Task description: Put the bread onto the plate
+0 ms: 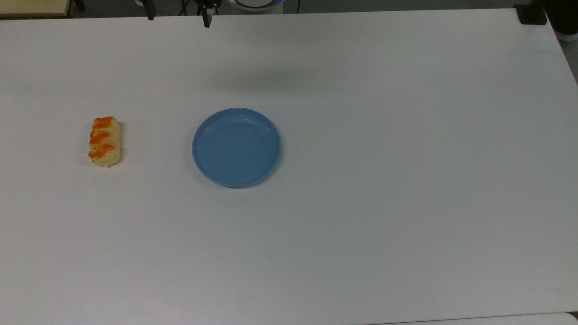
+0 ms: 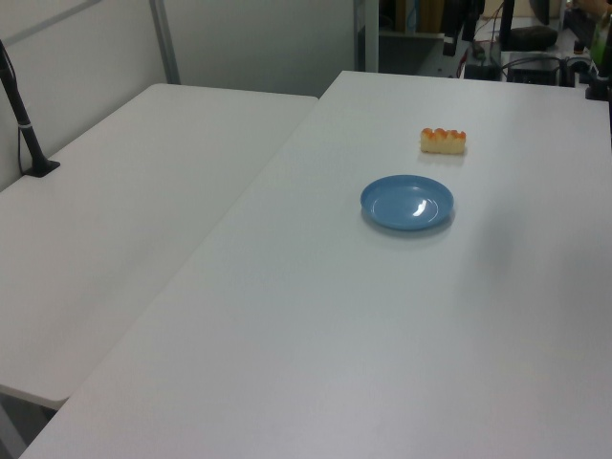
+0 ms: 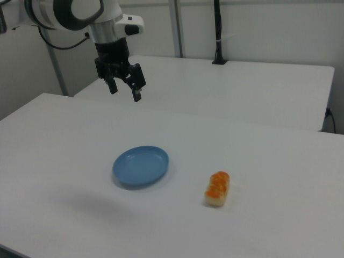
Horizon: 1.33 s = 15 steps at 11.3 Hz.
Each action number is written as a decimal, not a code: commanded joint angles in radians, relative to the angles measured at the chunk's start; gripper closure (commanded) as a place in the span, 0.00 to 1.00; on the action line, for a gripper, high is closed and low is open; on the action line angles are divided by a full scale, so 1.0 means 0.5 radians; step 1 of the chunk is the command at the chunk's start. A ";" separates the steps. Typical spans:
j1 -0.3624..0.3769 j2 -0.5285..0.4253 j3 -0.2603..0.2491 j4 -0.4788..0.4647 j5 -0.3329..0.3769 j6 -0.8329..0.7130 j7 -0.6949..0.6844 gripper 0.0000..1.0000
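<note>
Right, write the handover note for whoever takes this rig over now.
Gripper: open, holding nothing, hanging high above the table, up behind the plate in the right view.
Bread: lying on the table, apart from the plate, on the top view's left.
Plate: nothing on it.
Done: nothing yet; the bread is untouched.
Left: go to the bread, grasp it, carry it over and set it on the plate.

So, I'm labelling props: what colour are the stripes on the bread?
Orange-brown on a pale-yellow bread, clearest in the top view.
</note>
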 commanded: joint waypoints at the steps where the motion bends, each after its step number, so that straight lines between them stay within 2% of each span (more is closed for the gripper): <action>1: 0.004 -0.039 -0.007 -0.038 -0.022 0.025 -0.007 0.00; 5: 0.001 -0.039 -0.010 -0.041 -0.031 0.031 -0.026 0.00; 7: -0.023 -0.036 -0.010 -0.041 -0.113 0.031 -0.071 0.00; 10: -0.118 -0.030 -0.129 -0.038 -0.092 0.049 -0.420 0.00; 12: -0.234 -0.014 -0.154 -0.038 -0.089 0.059 -0.723 0.00; 15: -0.422 0.190 -0.176 -0.047 -0.089 0.361 -0.848 0.00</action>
